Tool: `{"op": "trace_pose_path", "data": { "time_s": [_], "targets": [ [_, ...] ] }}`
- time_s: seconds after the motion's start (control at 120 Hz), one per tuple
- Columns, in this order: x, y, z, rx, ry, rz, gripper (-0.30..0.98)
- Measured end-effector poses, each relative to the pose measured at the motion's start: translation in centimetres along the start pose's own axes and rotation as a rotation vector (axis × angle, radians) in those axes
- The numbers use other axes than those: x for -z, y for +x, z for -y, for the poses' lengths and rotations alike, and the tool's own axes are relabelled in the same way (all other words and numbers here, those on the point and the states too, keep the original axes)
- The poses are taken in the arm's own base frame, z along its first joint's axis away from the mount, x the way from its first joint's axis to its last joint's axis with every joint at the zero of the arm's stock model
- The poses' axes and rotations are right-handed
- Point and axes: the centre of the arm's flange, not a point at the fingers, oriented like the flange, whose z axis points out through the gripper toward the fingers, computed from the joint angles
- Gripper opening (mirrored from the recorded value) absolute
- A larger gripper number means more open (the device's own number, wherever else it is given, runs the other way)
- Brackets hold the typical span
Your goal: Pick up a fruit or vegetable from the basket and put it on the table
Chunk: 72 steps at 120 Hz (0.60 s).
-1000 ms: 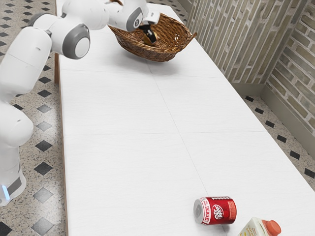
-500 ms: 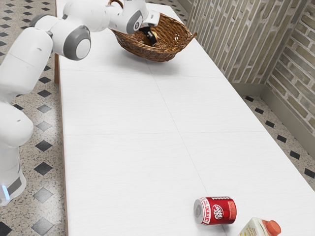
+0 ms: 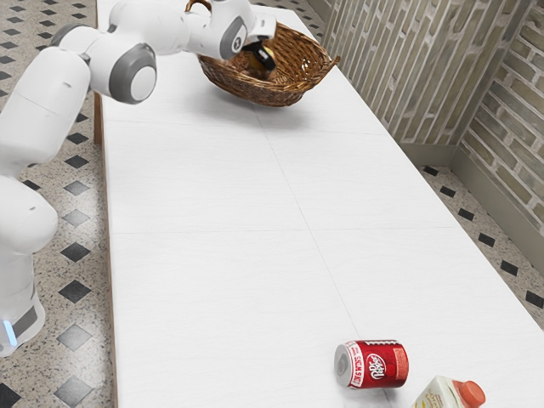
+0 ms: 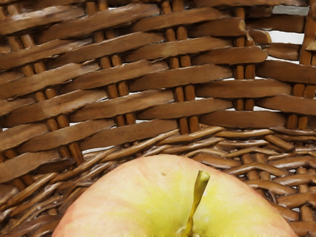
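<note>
Hand [image 3: 263,59] farther toward the exterior view's right, at the apple [image 4: 148,197].

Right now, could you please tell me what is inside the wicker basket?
I see an apple at my gripper; what the basket's near wall or gripper covers, I cannot tell.

Basket [image 3: 270,92] and can [image 3: 374,365] on table [image 3: 204,272]

A white table [image 3: 204,183] with thin seams ran from the top of the exterior view down to its lower edge. A brown wicker basket [image 3: 259,93] sat on it, upper centre. A red Dr Pepper can [image 3: 380,365] lay on its side at lower right, and near it, cut by the bottom edge, was a pale carton [image 3: 436,395] with an orange cap [image 3: 469,393].
</note>
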Motion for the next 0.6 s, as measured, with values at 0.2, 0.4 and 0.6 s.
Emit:
{"op": "trace_pose_path", "data": {
  "time_s": [0.2,0.4,0.6],
  "targets": [
    [7.0,1.0,-1.3,0.025,0.004,-0.011,0.26],
    [29.2,2.5,-16.1,-0.057,-0.133,-0.154,0.24],
    [36.9,-3.1,-32.4,-0.157,-0.405,-0.099,0.23]
  ]
}}
